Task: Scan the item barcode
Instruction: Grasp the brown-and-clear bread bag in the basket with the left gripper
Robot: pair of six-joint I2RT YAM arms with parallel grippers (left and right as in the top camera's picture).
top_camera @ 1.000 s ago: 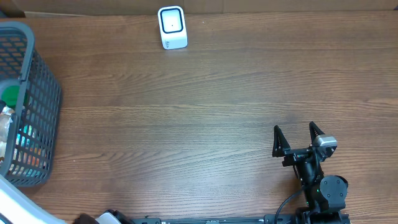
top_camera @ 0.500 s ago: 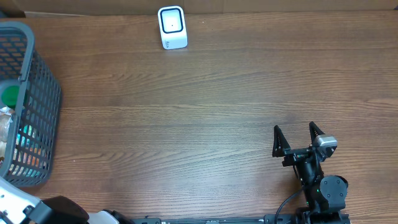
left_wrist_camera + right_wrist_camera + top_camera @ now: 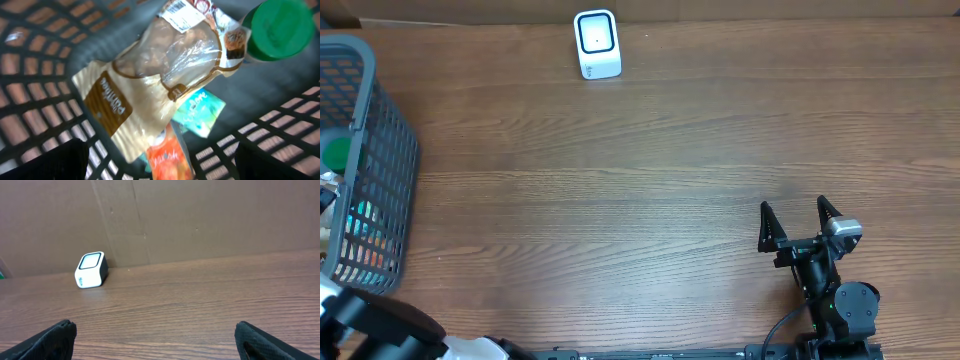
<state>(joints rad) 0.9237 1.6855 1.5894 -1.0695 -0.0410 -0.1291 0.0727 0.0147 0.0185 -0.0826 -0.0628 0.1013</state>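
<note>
Hanging over the basket at the table's left edge, the left gripper looks straight down into it with its two fingers spread wide; only their dark tips show, at the lower corners of the wrist view. In the basket lies a tan snack bag with a clear window, and a white barcode label is stuck at one end of it. A bottle with a green lid stands just beside that end. A teal packet and an orange packet lie partly under the bag. The small white scanner stands at the far edge of the table, left of its middle and well apart from the basket, its window facing up. The right gripper sits near the near right corner, jaws spread wide and nothing between them, pointing toward the far edge.
</note>
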